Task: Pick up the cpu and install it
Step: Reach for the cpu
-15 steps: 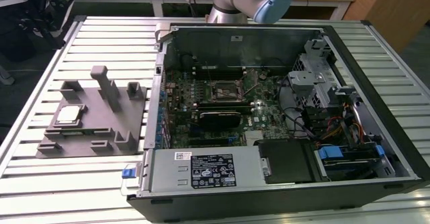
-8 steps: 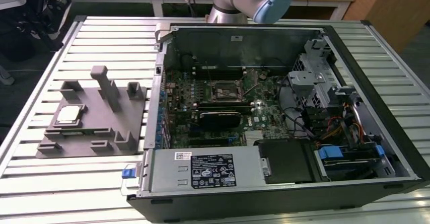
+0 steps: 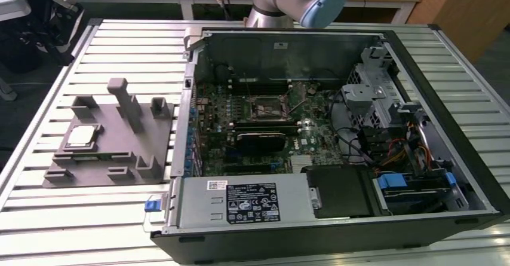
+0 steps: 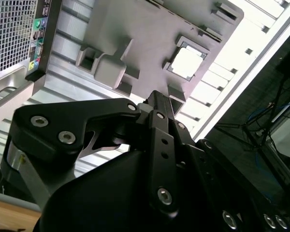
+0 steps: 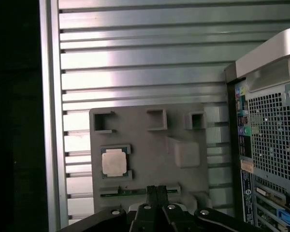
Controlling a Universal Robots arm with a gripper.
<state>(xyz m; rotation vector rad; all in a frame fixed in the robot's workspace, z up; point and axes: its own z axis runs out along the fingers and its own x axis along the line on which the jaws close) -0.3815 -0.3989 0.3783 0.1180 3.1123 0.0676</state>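
Note:
The cpu (image 3: 82, 135), a small silver square with a thin tan rim, lies flat in a recess of the grey fixture tray (image 3: 111, 158) at the exterior view's left. Both wrist views look down on it from well above: the cpu (image 5: 114, 162) (image 4: 186, 63) sits apart from my gripper (image 5: 157, 190), whose two black fingers stand together with nothing between them. One fingertip (image 4: 157, 102) points toward the tray, short of the chip. The motherboard socket (image 3: 269, 106) lies inside the open computer case (image 3: 319, 230).
The tray carries upright posts (image 3: 128, 101) and several empty pockets. The case's perforated rear panel (image 5: 273, 140) rises beside the tray. The arm (image 3: 297, 2) stands behind the case. Drive cage and cables (image 3: 390, 128) crowd the case's right side. The slatted table (image 3: 128, 45) surrounds everything.

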